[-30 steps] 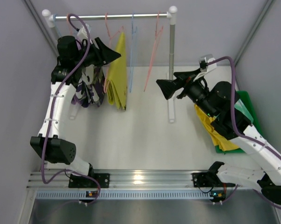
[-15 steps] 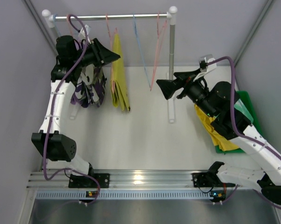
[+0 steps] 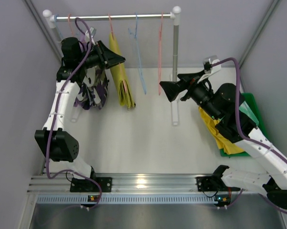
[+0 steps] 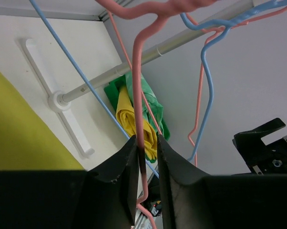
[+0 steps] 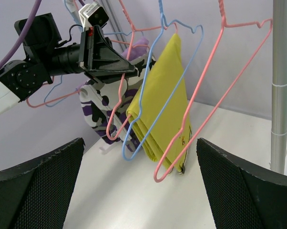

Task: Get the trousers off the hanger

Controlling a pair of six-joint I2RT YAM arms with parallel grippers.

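Observation:
The olive-yellow trousers (image 3: 123,80) hang folded over a pink hanger (image 4: 139,95) on the rail (image 3: 110,16). My left gripper (image 3: 118,59) is shut on that hanger's wire, which runs between its jaws in the left wrist view (image 4: 144,152). The trousers also show in the right wrist view (image 5: 165,102) and at the left of the left wrist view (image 4: 19,133). My right gripper (image 3: 163,90) is open and empty, well right of the trousers (image 5: 143,191). The bright yellow trousers (image 3: 219,136) and the mint green trousers (image 3: 247,113) lie in a green bin (image 3: 254,102) at the right.
A camouflage garment (image 3: 90,88) and a lilac garment (image 5: 139,46) hang left of the olive-yellow trousers. An empty blue hanger (image 3: 138,57) and an empty pink hanger (image 3: 160,52) hang to their right. The rack's upright pole (image 3: 175,71) stands between the hangers and my right arm.
My left gripper has shifted a little right with the pink hanger, and the olive-yellow trousers swung right with it. The empty blue and pink hangers have swung. The right arm has not moved.

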